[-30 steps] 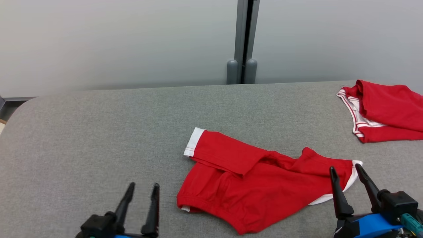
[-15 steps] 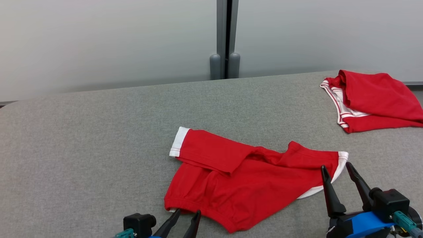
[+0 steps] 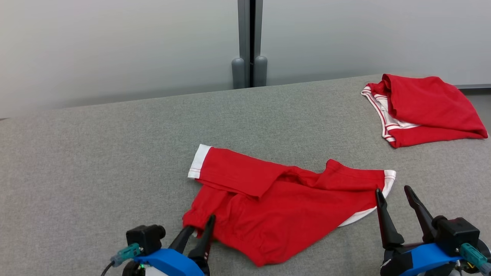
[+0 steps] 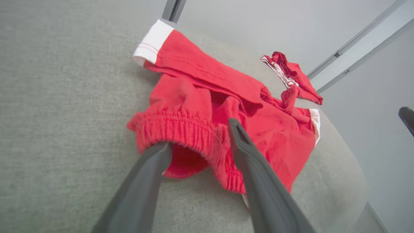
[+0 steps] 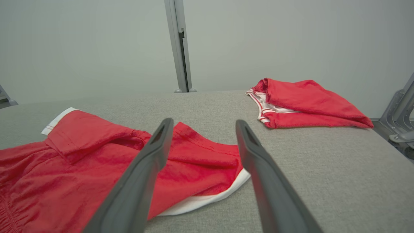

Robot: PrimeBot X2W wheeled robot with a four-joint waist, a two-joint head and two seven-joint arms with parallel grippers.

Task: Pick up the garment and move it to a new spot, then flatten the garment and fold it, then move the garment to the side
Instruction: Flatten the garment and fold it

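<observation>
- The surface (image 3: pixel 96 153) is covered in grey fabric and runs the full width of the head view.
- The garment (image 3: pixel 276 207), red shorts with white trim, lies crumpled near the middle of the front part of the surface.
- One leg is folded over the body of the garment, and its white cuff (image 3: pixel 197 163) points to the far left.
- The other leg reaches to the right and ends in a white hem (image 3: pixel 388 180).
- The gathered waistband (image 4: pixel 181 129) forms the garment's near left corner.
- The left hand (image 3: pixel 200 223) sits at that corner, low on the surface.
- In the left wrist view the left hand (image 4: pixel 199 134) has its fingers spread wide, with the waistband lying between them.
- One finger meets the fabric edge and the other lies over the red cloth. The cloth is not pinched, and the hand grips nothing.
- The right hand (image 3: pixel 393 189) hovers just beside the white hem at the garment's right end.
- In the right wrist view the right hand (image 5: pixel 204 121) has its fingers fully apart above the hem, and it holds nothing.
- A second garment (image 3: pixel 422 109), red with white striped trim, lies folded at the far right corner of the surface, well apart from the first.
- A grey post (image 3: pixel 249 42) stands against the pale wall behind the surface.
</observation>
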